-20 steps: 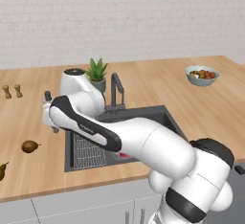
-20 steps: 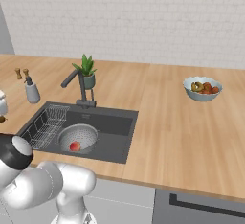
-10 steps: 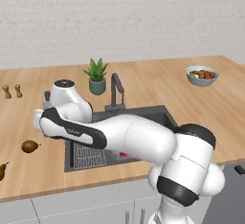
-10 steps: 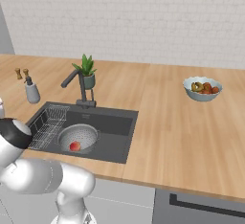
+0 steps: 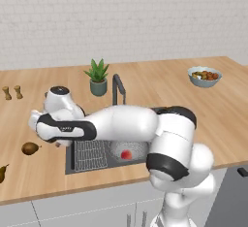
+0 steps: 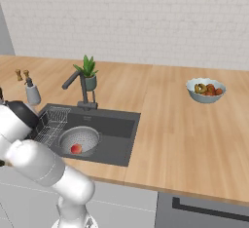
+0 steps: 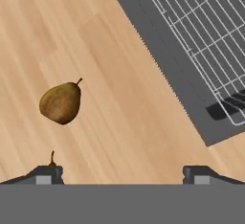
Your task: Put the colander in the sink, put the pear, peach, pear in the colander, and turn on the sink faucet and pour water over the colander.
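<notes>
Arm is swinging further over toward the left side of the left base view vs. half a sec ago, w/ the wrist now hanging above the counter left of the sink. Colander is already sitting in the sink, and the peach is lying inside it, so judging from that the fruit step is partly done and the arm is now going for a pear.

In the hand view the end effector is standing wide open, nothing between its tips. Nearest pear is lying on the wood in the left-centre of the frame, above and left of the midpoint between the tips, closer to the left tip but not touching it. A second stem is poking up at the lower left, just by the left tip; prob. the other pear, which is showing at the far left edge of the left base view. Wire rack is filling the upper right. Faucet isn't running yet.
</notes>
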